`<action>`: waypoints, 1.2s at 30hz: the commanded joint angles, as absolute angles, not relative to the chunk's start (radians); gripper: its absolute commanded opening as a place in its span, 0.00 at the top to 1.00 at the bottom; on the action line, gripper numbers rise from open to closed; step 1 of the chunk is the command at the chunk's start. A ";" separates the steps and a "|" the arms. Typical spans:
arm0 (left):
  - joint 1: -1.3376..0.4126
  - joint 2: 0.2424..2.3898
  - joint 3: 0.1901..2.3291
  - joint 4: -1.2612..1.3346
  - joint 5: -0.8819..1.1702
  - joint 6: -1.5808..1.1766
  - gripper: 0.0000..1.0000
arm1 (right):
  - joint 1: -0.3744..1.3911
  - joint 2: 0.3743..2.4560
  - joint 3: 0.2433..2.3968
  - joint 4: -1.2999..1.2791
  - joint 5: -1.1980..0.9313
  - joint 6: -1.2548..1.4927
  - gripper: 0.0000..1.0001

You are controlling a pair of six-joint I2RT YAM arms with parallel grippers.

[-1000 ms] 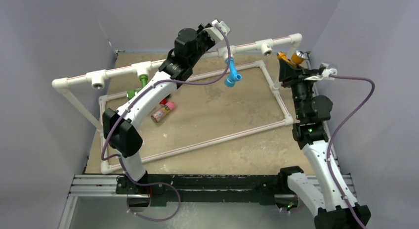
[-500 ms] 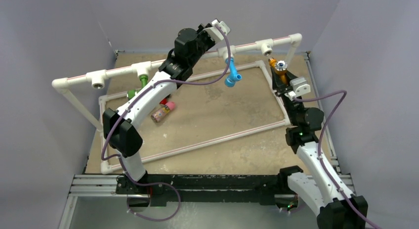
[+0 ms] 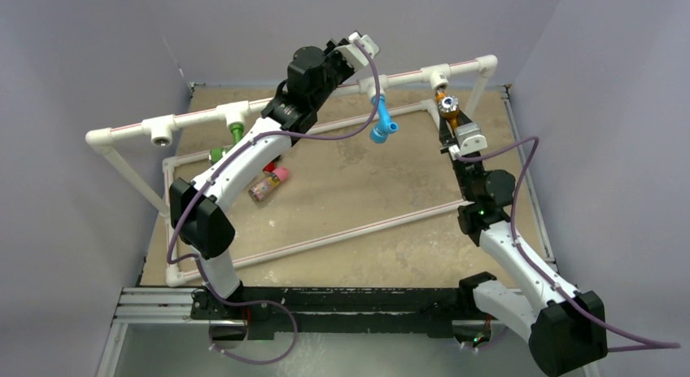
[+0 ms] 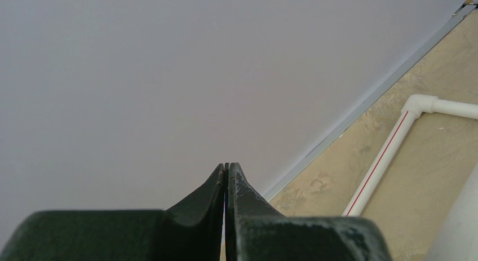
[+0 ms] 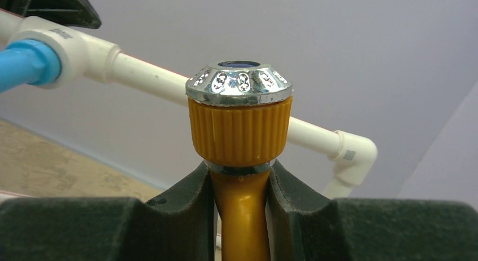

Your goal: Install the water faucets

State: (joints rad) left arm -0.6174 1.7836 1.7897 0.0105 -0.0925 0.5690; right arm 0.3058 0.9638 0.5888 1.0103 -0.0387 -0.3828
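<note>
My right gripper [image 3: 448, 120] is shut on the stem of the orange faucet [image 3: 446, 107], holding it upright just in front of the right-hand tee socket [image 3: 440, 76] on the white pipe rail. In the right wrist view the gripper [image 5: 241, 179] clamps the faucet [image 5: 241, 125] below its ribbed cap with a chrome ring. A blue faucet [image 3: 381, 121] hangs from the middle tee [image 3: 376, 85]; it also shows in the right wrist view [image 5: 22, 63]. A green faucet [image 3: 236, 133] hangs from a left tee [image 3: 236, 112]. My left gripper [image 3: 355, 51], shut and empty [image 4: 226, 169], is raised behind the rail.
The white pipe frame [image 3: 325, 237] lies on the tan table. An open tee socket [image 3: 161, 133] is at the rail's far left. A pink-capped piece [image 3: 269, 184] and a red piece [image 3: 217, 155] lie near the left arm. Walls close in on three sides.
My right arm has swung left, carrying the orange faucet from the far right corner to just in front of the right-hand tee. The left arm has not moved.
</note>
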 commanded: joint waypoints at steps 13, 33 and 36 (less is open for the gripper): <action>-0.672 1.823 1.742 -0.153 0.140 0.504 1.00 | 0.308 1.012 0.635 1.120 0.006 -0.446 1.00; -0.672 1.818 1.736 -0.149 0.142 0.506 1.00 | 0.273 1.036 0.653 1.173 0.011 -0.375 1.00; -0.672 1.818 1.735 -0.150 0.142 0.505 1.00 | 0.271 1.039 0.644 1.181 0.006 -0.363 1.00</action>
